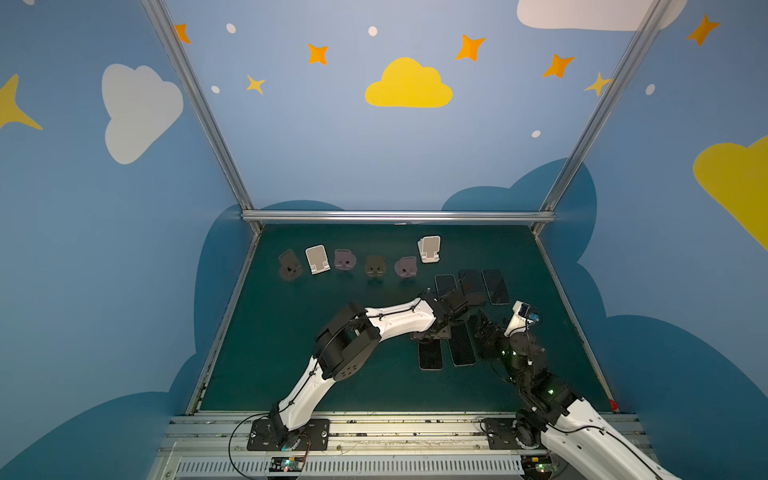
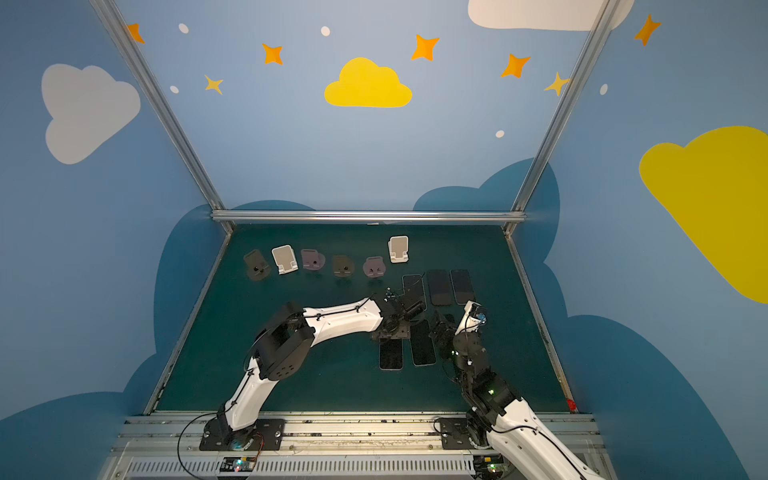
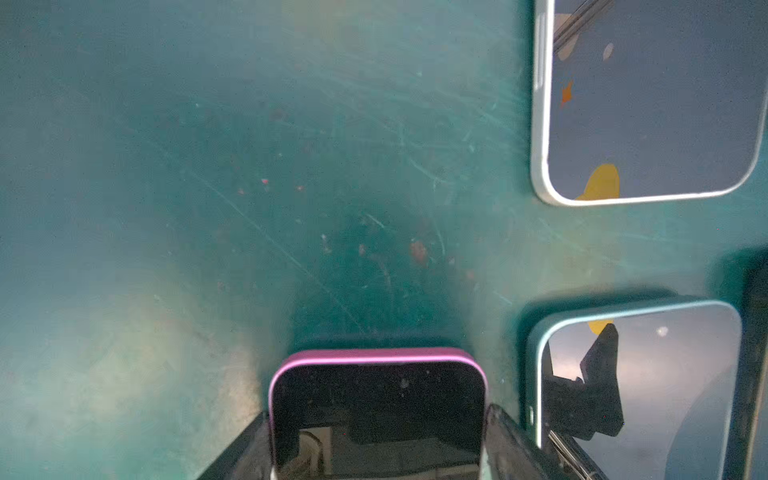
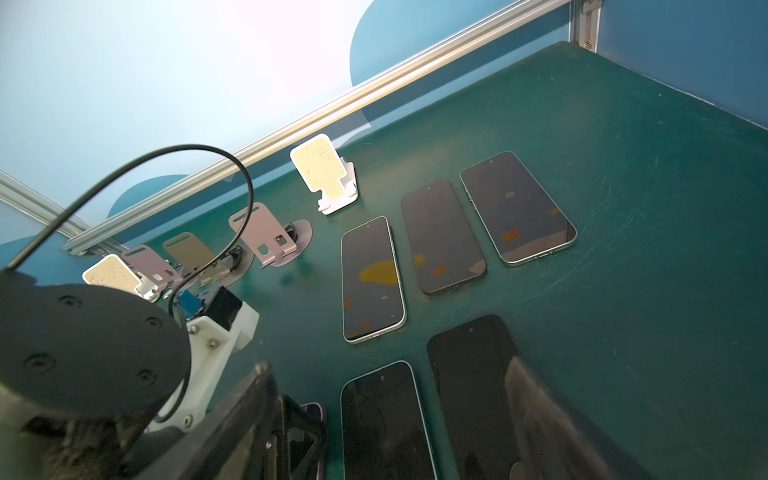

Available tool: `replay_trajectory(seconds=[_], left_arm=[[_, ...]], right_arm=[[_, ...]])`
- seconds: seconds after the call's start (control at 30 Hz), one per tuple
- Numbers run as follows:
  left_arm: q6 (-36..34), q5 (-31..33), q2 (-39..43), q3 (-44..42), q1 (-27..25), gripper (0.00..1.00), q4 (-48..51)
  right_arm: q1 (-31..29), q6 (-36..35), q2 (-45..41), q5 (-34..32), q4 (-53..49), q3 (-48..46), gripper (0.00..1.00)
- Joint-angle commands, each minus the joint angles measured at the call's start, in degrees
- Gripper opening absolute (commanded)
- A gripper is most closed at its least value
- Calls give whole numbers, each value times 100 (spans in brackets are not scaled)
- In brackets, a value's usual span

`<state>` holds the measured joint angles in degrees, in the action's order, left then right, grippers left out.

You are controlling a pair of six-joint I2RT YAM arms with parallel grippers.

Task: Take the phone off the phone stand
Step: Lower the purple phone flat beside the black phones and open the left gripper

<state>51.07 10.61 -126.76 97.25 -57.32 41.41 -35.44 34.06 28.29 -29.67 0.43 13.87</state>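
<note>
A dark phone with a pink rim (image 3: 376,399) lies flat on the green mat (image 3: 208,208), leftmost in the near row of phones (image 1: 430,355) (image 2: 390,354). My left gripper (image 3: 378,413) (image 1: 433,331) sits low over its far end, one black finger along each long side, so it is shut on the phone. My right gripper (image 4: 395,432) (image 1: 484,328) hovers just to the right over the neighbouring phones, open and holding nothing. Several phone stands line the back, among them a white phone stand (image 1: 429,249) (image 4: 326,174). None of them holds a phone.
Three phones (image 1: 471,284) lie face up in a far row. A light-rimmed phone (image 4: 382,424) and a dark one (image 4: 478,390) lie beside the pink one. Pink and brown stands (image 1: 345,259) stand between two white ones. An aluminium rail (image 1: 395,216) bounds the back.
</note>
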Motion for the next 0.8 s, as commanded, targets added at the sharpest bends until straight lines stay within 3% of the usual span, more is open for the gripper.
replay_trajectory(seconds=[0.0,0.4,0.77], left_arm=[[-51,85,-103,-48,2,78,104],[-105,20,75,-14,-3,78,60],[-384,120,770,-45,23,81,93]], right_arm=[[28,21,-79,-12,46,-51,87],[50,13,-52,0,54,-51,87],[55,3,-41,-2,31,-42,87]])
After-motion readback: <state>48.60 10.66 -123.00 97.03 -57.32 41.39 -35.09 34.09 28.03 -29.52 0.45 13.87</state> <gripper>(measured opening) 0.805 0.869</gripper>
